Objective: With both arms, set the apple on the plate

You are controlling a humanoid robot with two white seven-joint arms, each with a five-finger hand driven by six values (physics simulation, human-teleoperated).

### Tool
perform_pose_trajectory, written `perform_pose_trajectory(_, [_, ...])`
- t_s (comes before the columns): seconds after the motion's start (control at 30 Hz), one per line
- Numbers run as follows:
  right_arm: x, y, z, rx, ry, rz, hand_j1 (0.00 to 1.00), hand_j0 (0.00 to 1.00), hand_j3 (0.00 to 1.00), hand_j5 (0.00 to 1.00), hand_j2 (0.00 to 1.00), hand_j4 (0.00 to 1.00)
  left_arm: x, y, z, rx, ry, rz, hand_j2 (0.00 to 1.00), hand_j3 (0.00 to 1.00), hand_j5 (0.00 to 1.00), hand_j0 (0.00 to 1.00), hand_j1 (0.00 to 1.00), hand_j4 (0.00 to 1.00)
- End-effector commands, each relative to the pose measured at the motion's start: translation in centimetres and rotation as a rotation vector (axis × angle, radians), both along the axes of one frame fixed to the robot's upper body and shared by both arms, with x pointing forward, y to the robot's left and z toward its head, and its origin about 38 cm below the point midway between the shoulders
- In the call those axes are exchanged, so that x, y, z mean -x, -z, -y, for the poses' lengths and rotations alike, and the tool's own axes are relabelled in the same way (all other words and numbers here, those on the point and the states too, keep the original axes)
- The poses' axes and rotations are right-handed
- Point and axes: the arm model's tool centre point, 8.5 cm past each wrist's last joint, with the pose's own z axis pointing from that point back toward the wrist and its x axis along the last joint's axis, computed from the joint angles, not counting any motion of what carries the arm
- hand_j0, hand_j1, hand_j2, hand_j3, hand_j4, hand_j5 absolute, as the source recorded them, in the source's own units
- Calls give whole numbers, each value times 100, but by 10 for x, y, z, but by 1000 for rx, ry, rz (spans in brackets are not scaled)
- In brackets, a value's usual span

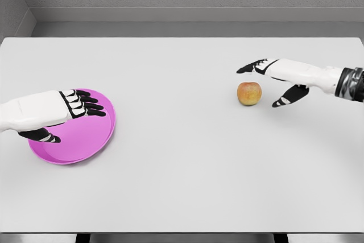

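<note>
A red-yellow apple [249, 93] sits upright on the white table [182, 169], right of centre. My right hand [267, 83] hovers just right of it, fingers spread open, index fingers reaching behind the apple and the thumb in front, not touching it. A magenta plate [85, 135] lies at the table's left side. My left hand [77, 112] is over the plate's far half, fingers extended and relaxed, holding nothing; it hides part of the plate.
A grey wall runs behind the table's far edge. The table's front edge is near the bottom of the view. A wide stretch of bare tabletop separates plate and apple.
</note>
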Motion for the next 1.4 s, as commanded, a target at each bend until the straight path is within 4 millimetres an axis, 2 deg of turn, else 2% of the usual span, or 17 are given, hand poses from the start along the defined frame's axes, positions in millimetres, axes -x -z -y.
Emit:
perform_pose_trajectory(0.0, [-4,15,0,-8,19,-43,100,100,100,100,100,100,0,-1,0,3,-3,-3,100,100,100,100,100,100])
perform_pose_trajectory(0.1, [-8,20,-9,-8,8,-58,100,100,100,100,100,100,0,-1,0,3,-3,-3,100,100,100,100,100,100])
perform_pose_trajectory(0.37, [-18,33,-17,2,12,-96,100,100,100,100,100,100,0,-1,0,3,-3,-3,100,100,100,100,100,100])
perform_pose_trajectory(0.43, [-19,36,-12,4,26,-105,100,100,100,100,100,100,0,-1,0,3,-3,-3,100,100,100,100,100,100])
perform_pose_trajectory(0.77, [-20,37,-16,19,20,-101,100,100,100,100,100,100,0,-1,0,3,-3,-3,100,100,100,100,100,100])
perform_pose_trajectory(0.83, [-23,43,-11,22,43,-118,100,100,100,100,100,100,0,-1,0,3,-3,-3,100,100,100,100,100,100])
perform_pose_trajectory(1.37, [-40,52,-19,55,72,-125,100,100,100,100,100,100,0,-1,0,3,-3,-3,100,100,100,100,100,100])
